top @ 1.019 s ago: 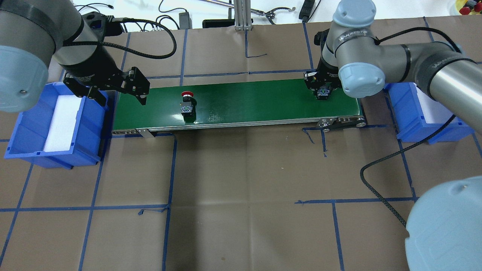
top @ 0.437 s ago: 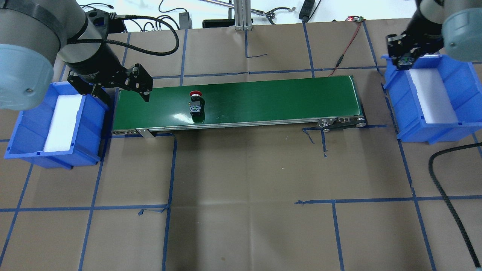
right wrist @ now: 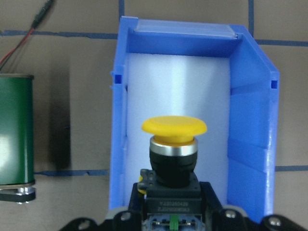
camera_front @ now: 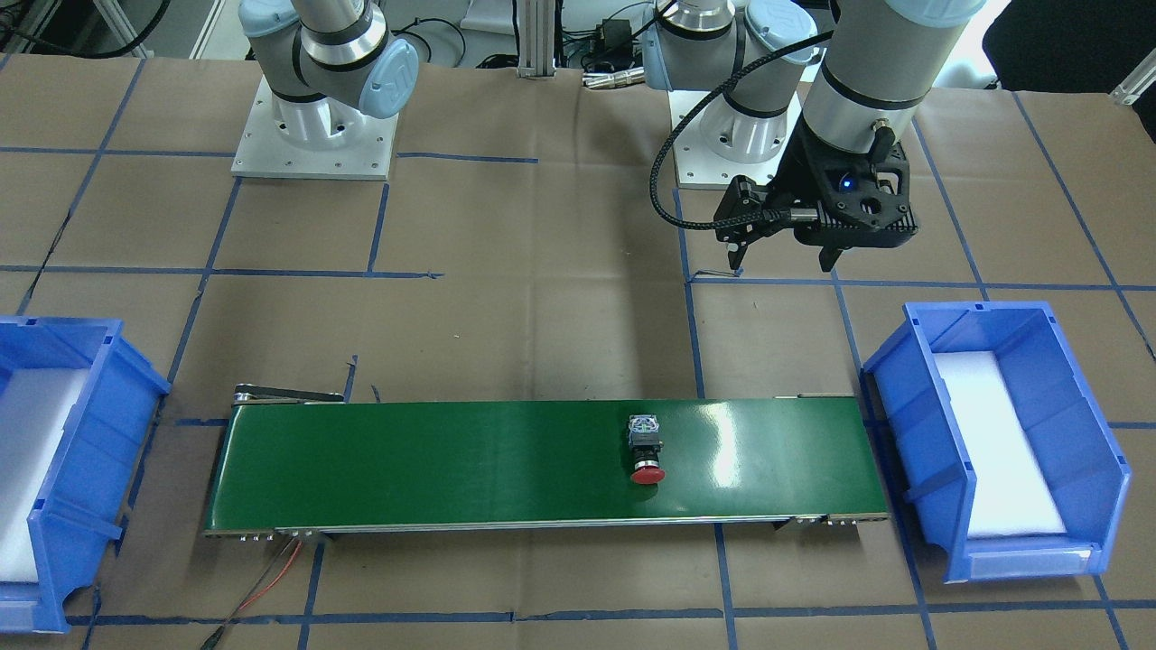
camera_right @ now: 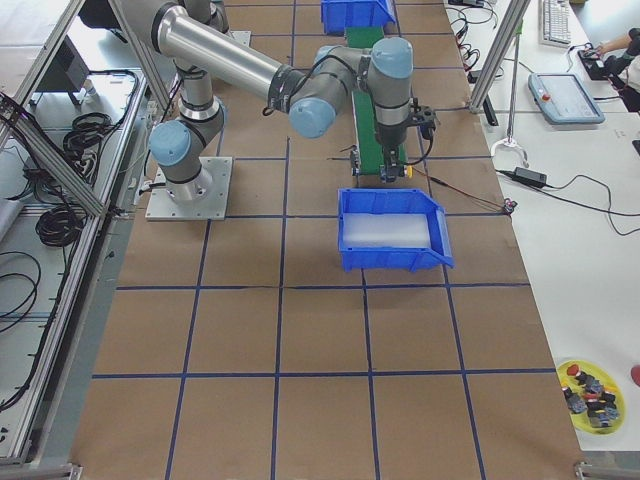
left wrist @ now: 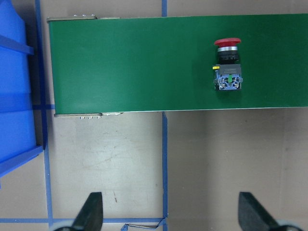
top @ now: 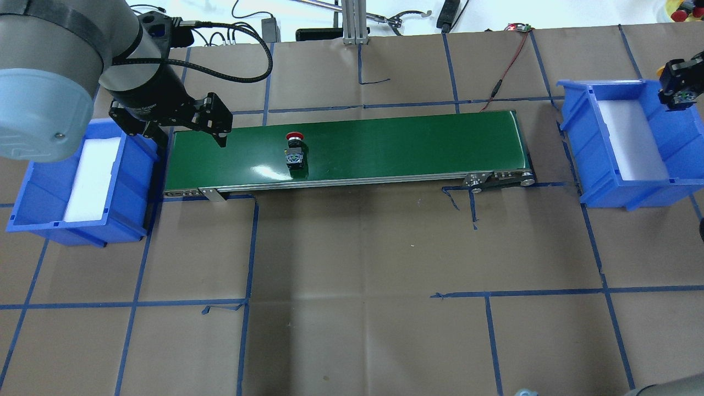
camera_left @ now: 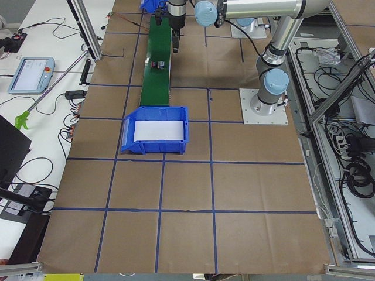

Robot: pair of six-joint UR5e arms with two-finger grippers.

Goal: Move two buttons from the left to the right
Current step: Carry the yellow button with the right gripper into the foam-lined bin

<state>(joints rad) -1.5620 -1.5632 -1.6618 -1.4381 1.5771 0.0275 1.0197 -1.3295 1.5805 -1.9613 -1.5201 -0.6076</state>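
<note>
— how far along was the job?
— roughly halfway, by the look of it. the right gripper (top: 683, 94) was clamped on the yellow button (right wrist: 174, 127), held over the right bin (top: 582, 143) at the table's three o'clock side, not yet let go. the red button (top: 295, 149) lay on the green belt (top: 412, 143), toward its nine o'clock end.
— and the left gripper (left wrist: 172, 214)?
— spread wide, empty, by that nine o'clock end.
— what changed in a second?
— the right gripper had left the belt's three o'clock end for the bin; the red button had ridden a little toward three o'clock.
</note>
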